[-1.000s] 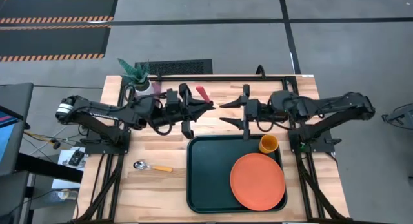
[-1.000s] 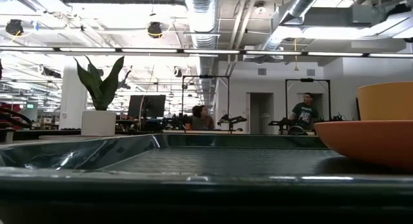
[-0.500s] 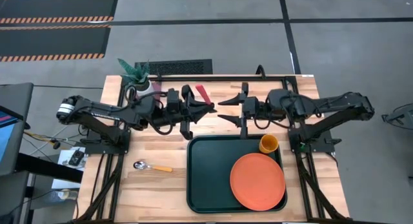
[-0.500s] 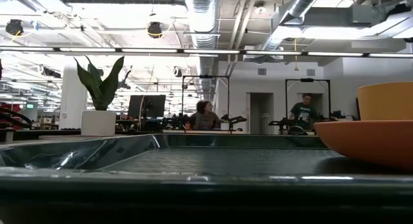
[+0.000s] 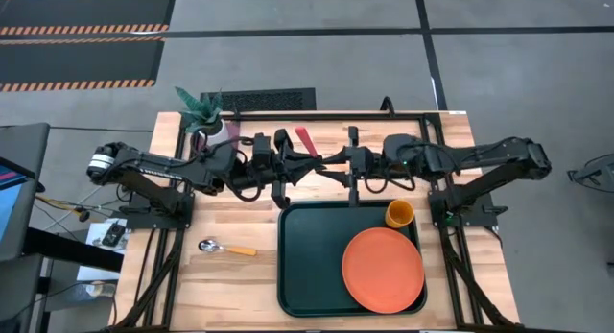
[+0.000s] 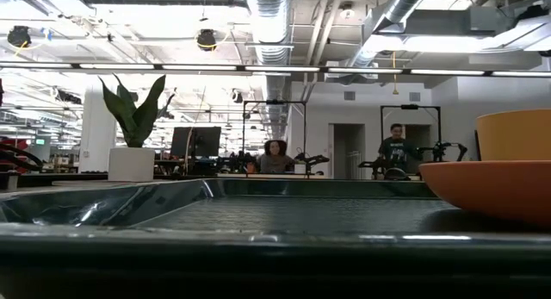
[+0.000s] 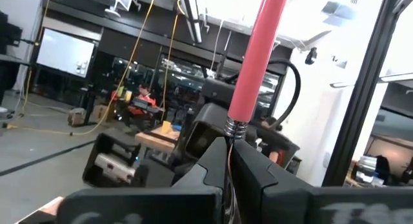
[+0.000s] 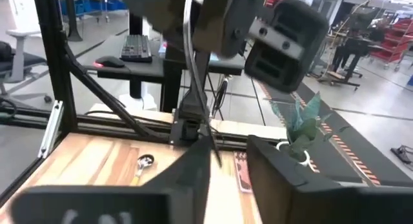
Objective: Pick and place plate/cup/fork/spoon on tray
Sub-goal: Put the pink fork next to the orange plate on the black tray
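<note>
My left gripper (image 5: pixel 315 162) is shut on the fork, whose red-pink handle (image 5: pixel 304 139) points toward the far edge. It stands above the table, just beyond the dark tray's (image 5: pixel 307 266) far rim. My right gripper (image 5: pixel 330 164) is open and faces it, fingertips close to the left fingertips. The orange-red plate (image 5: pixel 384 269) and the orange-yellow cup (image 5: pixel 399 214) stand in the tray's right half. The spoon (image 5: pixel 225 248) lies on the table left of the tray. My left gripper pinches the fork's metal neck (image 7: pixel 230 130), right at the end of the handle (image 7: pixel 258 56), between its two fingers. The fingers come level from the table's left and lie across the fork. The fork is lifted clear of the table. My right gripper: I cannot tell whether it touches the fork.
A potted plant (image 5: pixel 203 112) stands at the far left corner. The black frame rail (image 5: pixel 336 114) runs along the far edge. The tray's left half (image 5: pixel 307 247) is bare. People stand in the room beyond the table (image 6: pixel 396 148).
My right gripper has gone toward the table's left, up to my left gripper and the fork. My left gripper has barely moved, still holding the fork.
</note>
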`<state>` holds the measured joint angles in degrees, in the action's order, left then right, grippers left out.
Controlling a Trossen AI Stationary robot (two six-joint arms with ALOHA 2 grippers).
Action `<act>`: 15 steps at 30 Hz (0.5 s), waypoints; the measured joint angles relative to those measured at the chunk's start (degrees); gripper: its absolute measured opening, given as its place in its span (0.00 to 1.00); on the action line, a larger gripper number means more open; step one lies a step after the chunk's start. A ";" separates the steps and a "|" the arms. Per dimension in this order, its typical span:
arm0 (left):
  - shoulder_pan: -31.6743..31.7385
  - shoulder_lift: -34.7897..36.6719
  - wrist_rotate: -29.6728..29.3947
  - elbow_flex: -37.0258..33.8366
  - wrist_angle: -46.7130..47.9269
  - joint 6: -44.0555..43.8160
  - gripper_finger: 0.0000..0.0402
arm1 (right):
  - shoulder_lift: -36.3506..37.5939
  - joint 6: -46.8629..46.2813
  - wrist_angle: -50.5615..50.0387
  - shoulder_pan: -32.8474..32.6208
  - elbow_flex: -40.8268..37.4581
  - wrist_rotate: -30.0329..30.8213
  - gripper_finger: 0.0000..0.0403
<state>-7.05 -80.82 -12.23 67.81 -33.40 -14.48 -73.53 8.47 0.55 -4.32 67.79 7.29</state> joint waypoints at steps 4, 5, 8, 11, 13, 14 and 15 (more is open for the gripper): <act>0.04 0.02 -0.11 0.00 -0.27 0.07 0.00 | -0.01 0.61 -0.27 0.74 0.00 0.00 0.12; 0.04 0.02 -0.19 0.00 -0.14 0.05 0.00 | -0.01 0.65 -0.32 0.87 0.00 -0.07 0.06; 0.04 0.02 -0.53 0.00 -0.05 0.07 0.00 | -0.01 0.50 -0.19 1.70 0.00 0.07 0.03; 0.15 0.02 -0.54 0.00 -0.04 -0.24 0.00 | 0.02 -0.04 -0.26 2.33 0.00 0.08 0.02; 0.15 0.02 -0.82 0.00 0.01 -0.44 0.00 | 0.01 -0.03 -0.27 2.49 0.00 0.06 0.02; 0.15 0.02 -1.11 0.00 0.02 -0.44 0.00 | 0.02 -0.04 -0.26 2.62 0.00 0.07 0.02; 0.15 0.02 -1.11 0.00 0.03 -0.49 0.00 | 0.02 -0.04 -0.28 2.60 0.00 0.07 0.03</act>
<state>-6.90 -80.79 -13.34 67.81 -33.37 -14.97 -73.52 8.43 0.27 -1.71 67.79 7.35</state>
